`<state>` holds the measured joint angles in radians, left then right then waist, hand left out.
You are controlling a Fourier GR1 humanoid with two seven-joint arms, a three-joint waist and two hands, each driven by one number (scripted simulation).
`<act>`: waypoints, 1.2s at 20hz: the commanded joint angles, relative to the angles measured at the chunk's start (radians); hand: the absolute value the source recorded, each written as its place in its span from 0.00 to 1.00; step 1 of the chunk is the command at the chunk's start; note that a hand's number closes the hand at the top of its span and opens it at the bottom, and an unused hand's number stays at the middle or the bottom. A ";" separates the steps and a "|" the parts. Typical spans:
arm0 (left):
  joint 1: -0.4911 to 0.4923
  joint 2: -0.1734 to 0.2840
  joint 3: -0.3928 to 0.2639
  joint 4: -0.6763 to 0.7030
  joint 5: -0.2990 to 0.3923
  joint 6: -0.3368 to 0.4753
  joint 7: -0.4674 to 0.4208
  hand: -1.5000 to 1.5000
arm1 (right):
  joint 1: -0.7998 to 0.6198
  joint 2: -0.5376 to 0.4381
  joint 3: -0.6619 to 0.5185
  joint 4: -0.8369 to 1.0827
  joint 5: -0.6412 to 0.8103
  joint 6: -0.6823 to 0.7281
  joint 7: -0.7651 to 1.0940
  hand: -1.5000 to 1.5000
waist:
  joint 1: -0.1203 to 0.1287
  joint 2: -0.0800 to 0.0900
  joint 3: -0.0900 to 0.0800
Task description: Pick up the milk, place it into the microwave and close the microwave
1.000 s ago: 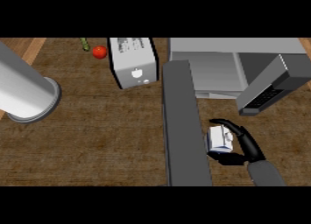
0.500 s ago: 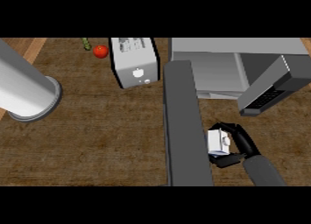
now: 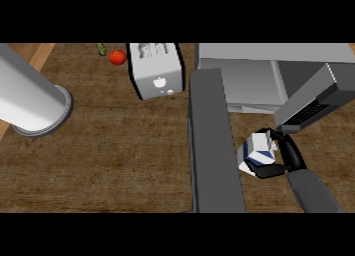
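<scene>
The right hand point(image 3: 279, 159), black with a grey forearm entering from the lower right of the frame, has its fingers and thumb curled round the small white-and-blue milk carton point(image 3: 258, 152). The carton sits in the lower right quarter, just below the grey box-shaped microwave point(image 3: 243, 80) and just right of the long dark grey microwave door point(image 3: 212, 145), which stands swung open down the middle of the frame. The left hand is not visible.

Step in hand, as judged: carry the carton to the microwave opening in the upper right.

Procedure for a clean placement:
- Hold the carton upright while it travels.
- Move toward the upper part of the frame, staying right of the open door so the forearm does not brush it.
- Clear the dark slanted panel point(image 3: 316, 100) just above the hand before entering the cavity.
- Release only when the carton rests on the cavity floor.

Well apart, on the brown wooden desk point(image 3: 121, 150): a white toaster point(image 3: 156, 75), a red tomato point(image 3: 118, 57) and a large grey cylinder point(image 3: 25, 97).
</scene>
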<state>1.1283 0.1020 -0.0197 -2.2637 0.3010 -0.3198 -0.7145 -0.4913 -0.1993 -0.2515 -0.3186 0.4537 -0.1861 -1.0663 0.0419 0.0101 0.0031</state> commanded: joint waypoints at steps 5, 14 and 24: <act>0.022 -0.011 0.009 0.020 0.009 -0.032 -0.018 0.00 | -0.057 0.026 -0.016 0.025 -0.031 0.079 -0.140 1.00 | 0.002 -0.003 0.001; -0.017 -0.026 0.047 0.052 0.025 -0.025 0.020 0.00 | -0.107 0.107 0.063 -0.190 -0.029 0.076 0.046 1.00 | -0.044 -0.017 -0.004; -0.034 0.010 0.165 0.118 0.092 -0.110 0.016 0.00 | -0.273 0.059 0.051 -0.228 -0.037 0.072 0.344 1.00 | -0.019 -0.009 -0.003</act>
<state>1.0920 0.0920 0.1000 -2.1784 0.3632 -0.3882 -0.6875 -0.6720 -0.1183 -0.1953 -0.5665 0.4207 -0.1476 -0.8191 0.0119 -0.0017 -0.0001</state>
